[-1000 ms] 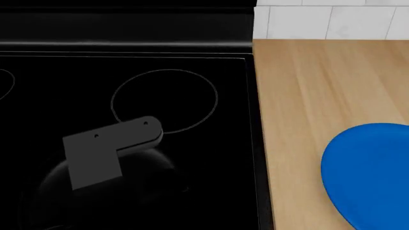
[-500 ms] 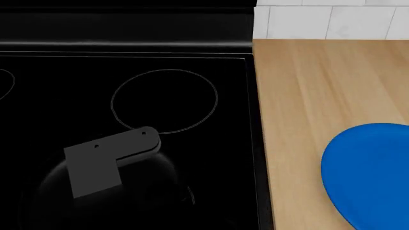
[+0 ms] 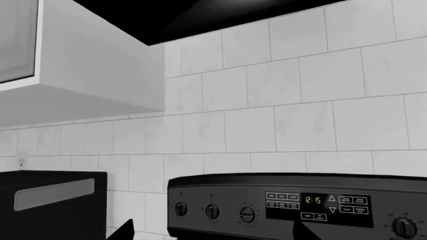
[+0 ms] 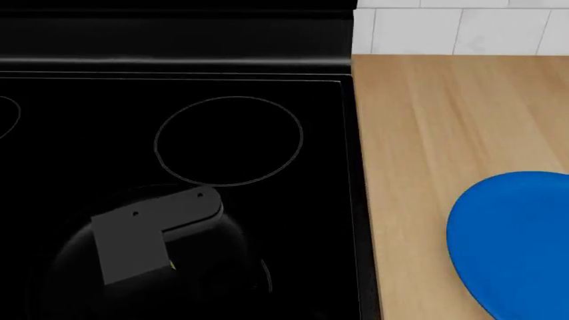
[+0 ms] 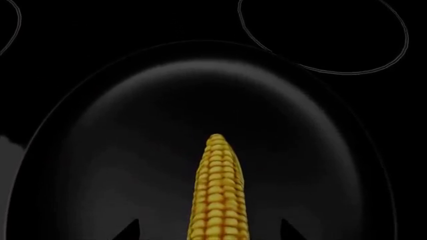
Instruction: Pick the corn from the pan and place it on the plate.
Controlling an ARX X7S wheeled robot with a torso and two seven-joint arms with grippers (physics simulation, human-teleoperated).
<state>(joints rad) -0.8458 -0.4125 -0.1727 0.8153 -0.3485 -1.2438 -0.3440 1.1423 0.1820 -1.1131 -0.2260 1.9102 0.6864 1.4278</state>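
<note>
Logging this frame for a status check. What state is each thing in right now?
corn: lying in the pan, not gripped
pan: on the stove, holding only the corn
plate: on the wooden counter, bare
right gripper: open, fingertips either side of the corn
left gripper: raised, facing the stove's control panel, holding nothing

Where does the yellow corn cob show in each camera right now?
Head view: yellow corn cob is only a tiny sliver beside the grey arm bracket, over the round black frying pan.
Left wrist view: not in it.
Right wrist view: bottom centre, lying in the pan.
Shared landmark: stove burner ring.
</note>
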